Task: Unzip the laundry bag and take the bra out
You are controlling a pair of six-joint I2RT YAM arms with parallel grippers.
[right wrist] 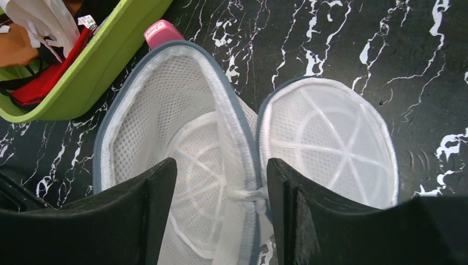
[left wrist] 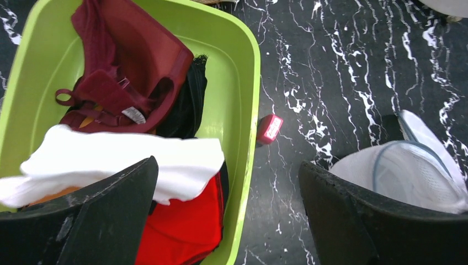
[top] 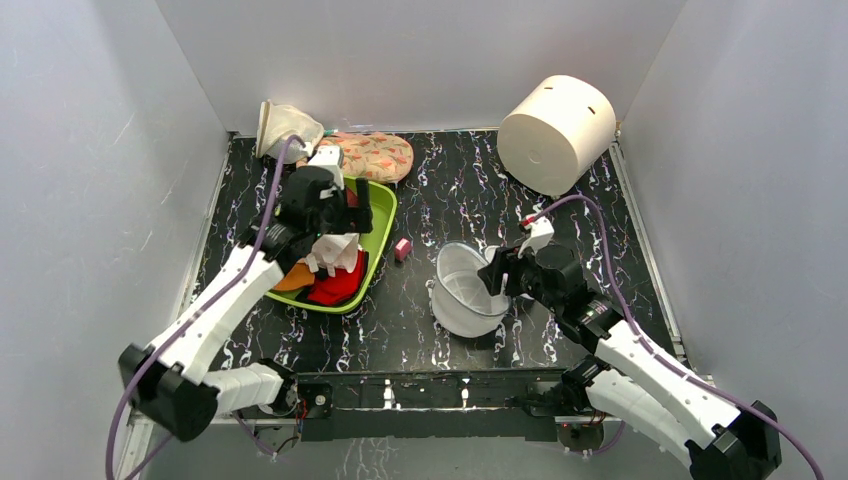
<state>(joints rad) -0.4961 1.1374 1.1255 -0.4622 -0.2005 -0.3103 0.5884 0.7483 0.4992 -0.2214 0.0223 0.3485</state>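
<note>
— Where does the laundry bag (top: 462,292) sit?

— On the bench (top: 450,200), right of centre, just in front of the right arm. It is unzipped, and its two mesh halves lie open side by side. The deeper half has a grey-blue rim.

— And the right end effector (right wrist: 221,165)?

— Its fingers stand partly open, straddling the rim of the deeper half. One finger is inside that half and clear of the rim, while the other is outside and close to it. Nothing is pinched.

— The left end effector (left wrist: 227,165)?

— It is spread wide with nothing in its grasp, and it hangs above a green tub (left wrist: 243,83) on the left of the bench.

— What is in the tub?

— A dark red bra (left wrist: 132,72) lies at one end. A white cloth (left wrist: 127,160) lies across the middle with a red cloth (left wrist: 182,232) under it.

— Anything between the tub and the bag?

— A small pink block (left wrist: 269,128) sits on the bench just beside the tub's wall, apart from the bag. A white cylinder (top: 556,132) rests at the far right corner.
</note>
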